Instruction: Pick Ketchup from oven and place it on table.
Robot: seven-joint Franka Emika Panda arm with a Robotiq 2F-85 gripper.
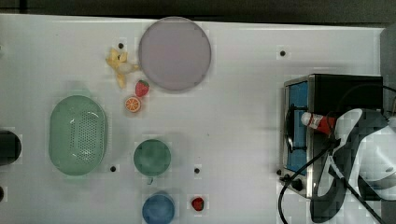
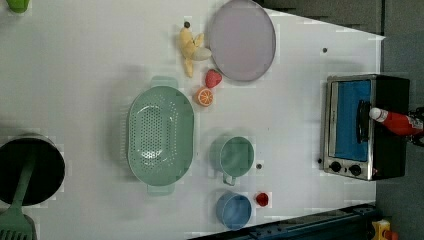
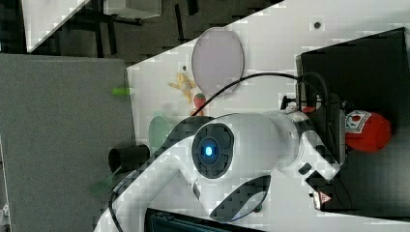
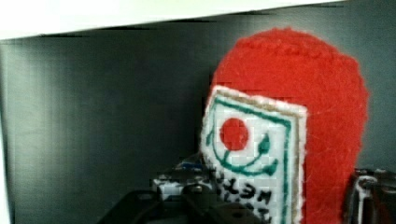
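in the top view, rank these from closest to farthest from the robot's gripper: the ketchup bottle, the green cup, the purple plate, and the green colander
1. Ketchup: on the oven, right at the gripper.
2. Purple plate: upper middle, slightly nearer than the cup.
3. Green cup: mid-table.
4. Green colander: far at the top view's left.

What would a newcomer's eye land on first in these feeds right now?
Probably the red Ketchup bottle lying on top of the black oven at the top view's right, with the white arm's gripper around it. Next, the large green colander at the top view's left and the round grey plate near the table's far edge.
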